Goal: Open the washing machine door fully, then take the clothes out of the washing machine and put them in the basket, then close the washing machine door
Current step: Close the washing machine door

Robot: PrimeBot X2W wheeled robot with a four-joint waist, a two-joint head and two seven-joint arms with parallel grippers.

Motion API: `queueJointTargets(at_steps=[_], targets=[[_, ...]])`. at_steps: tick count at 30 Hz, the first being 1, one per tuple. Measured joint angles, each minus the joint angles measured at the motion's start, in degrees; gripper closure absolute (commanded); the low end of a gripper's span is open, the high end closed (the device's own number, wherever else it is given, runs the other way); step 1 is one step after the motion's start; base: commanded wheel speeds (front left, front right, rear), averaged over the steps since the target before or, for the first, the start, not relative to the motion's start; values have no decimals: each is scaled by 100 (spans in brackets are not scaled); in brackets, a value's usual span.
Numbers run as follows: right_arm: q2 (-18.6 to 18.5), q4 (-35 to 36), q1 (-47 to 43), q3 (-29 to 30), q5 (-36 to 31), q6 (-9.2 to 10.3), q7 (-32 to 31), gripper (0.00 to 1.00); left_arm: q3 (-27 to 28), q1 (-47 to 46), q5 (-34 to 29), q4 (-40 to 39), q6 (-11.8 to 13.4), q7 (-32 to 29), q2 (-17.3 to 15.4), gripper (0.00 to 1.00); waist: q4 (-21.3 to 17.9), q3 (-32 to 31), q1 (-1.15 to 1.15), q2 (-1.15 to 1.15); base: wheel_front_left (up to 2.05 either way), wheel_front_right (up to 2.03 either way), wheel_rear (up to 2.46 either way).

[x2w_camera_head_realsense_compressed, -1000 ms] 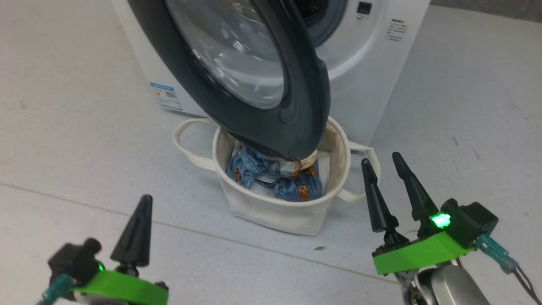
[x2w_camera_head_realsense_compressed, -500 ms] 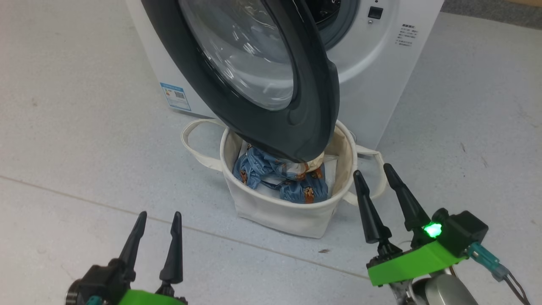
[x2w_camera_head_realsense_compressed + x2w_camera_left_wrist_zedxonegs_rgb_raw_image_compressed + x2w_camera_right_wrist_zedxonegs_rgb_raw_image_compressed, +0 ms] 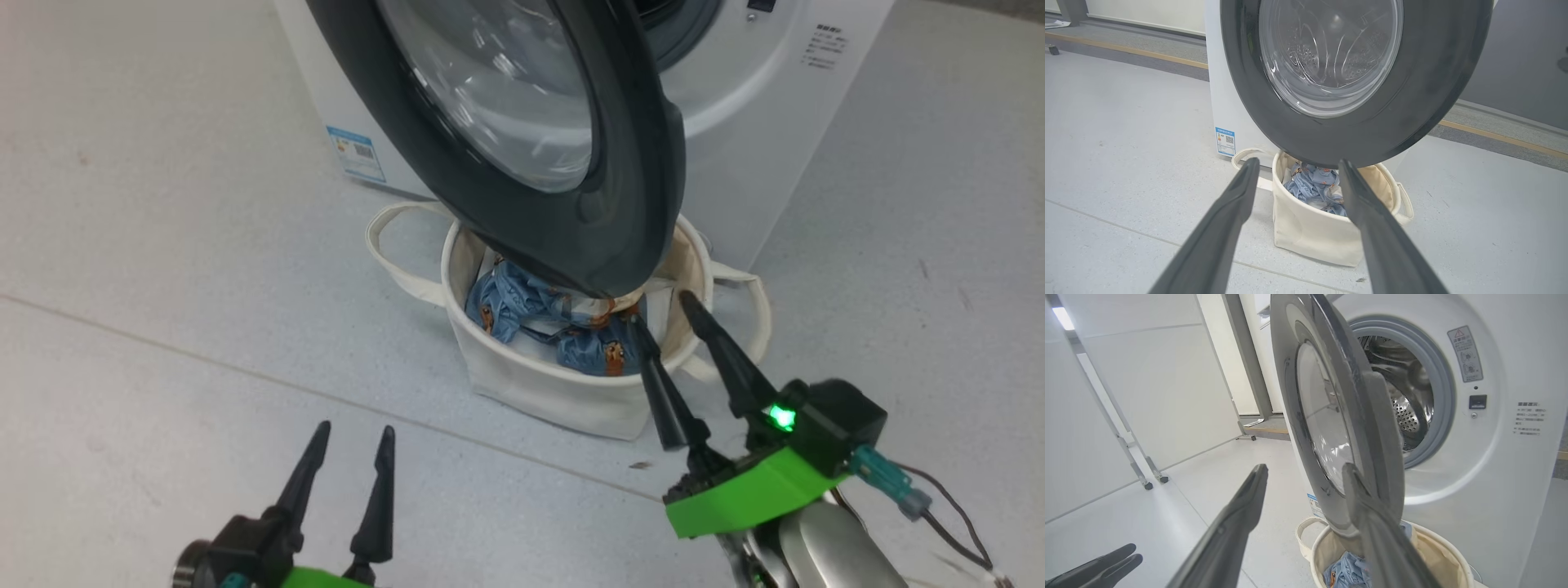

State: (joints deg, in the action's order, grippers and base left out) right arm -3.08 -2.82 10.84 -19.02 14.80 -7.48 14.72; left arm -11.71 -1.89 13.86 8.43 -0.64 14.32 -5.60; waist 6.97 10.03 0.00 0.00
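Observation:
The washing machine door (image 3: 629, 163) stands swung out, its black rim hanging over the basket (image 3: 555, 392). The cream basket sits on the floor against the white washing machine (image 3: 759, 122). The light blue clothes (image 3: 522, 306) lie inside it. My right gripper (image 3: 660, 310) is open, its tips over the basket's right rim just below the door's lower edge. My left gripper (image 3: 353, 429) is open too, low and to the left, apart from the basket. In the left wrist view the door (image 3: 1355, 122) hangs above the basket (image 3: 1310, 232) and clothes (image 3: 1312, 185). The right wrist view shows the door (image 3: 1331, 416) edge-on beside the drum mouth (image 3: 1404, 396).
A floor seam (image 3: 163, 351) runs across in front of the basket. White partition panels on small feet (image 3: 1147, 484) stand left of the machine. A blue label sticker (image 3: 359, 153) marks the machine's side. Open floor lies to the left and right.
My left gripper went from shut to open. My right gripper moved left, from beside the basket to over its right rim. The head camera also shifted.

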Motion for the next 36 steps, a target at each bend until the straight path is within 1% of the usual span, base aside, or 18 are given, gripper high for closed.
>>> queueJointTargets(at_steps=[2,7,10,19,27,36], targets=[[-1,8,124,-71,-53,0,0,100,-36,-31,-68,76,-84,0,42,0,44,60,0,0,0,0,0],[-5,-29,457,-76,-121,0,0,100,-45,-182,-120,122,-108,0,143,0,147,265,0,0,0,0,0],[-12,-156,713,35,-126,0,0,100,-93,-331,-187,121,-172,0,198,0,210,427,0,0,0,0,0],[-31,-396,1350,419,-219,0,0,100,-277,-692,-224,120,-171,0,270,0,413,868,0,0,0,0,0],[-34,-409,1440,876,-202,-2,1,100,-487,-769,-266,127,-37,1,277,0,484,1064,0,0,0,0,0],[-41,-459,2054,1414,-358,-2,1,100,-795,-1017,-266,188,43,18,282,0,470,1312,0,0,0,0,0]])
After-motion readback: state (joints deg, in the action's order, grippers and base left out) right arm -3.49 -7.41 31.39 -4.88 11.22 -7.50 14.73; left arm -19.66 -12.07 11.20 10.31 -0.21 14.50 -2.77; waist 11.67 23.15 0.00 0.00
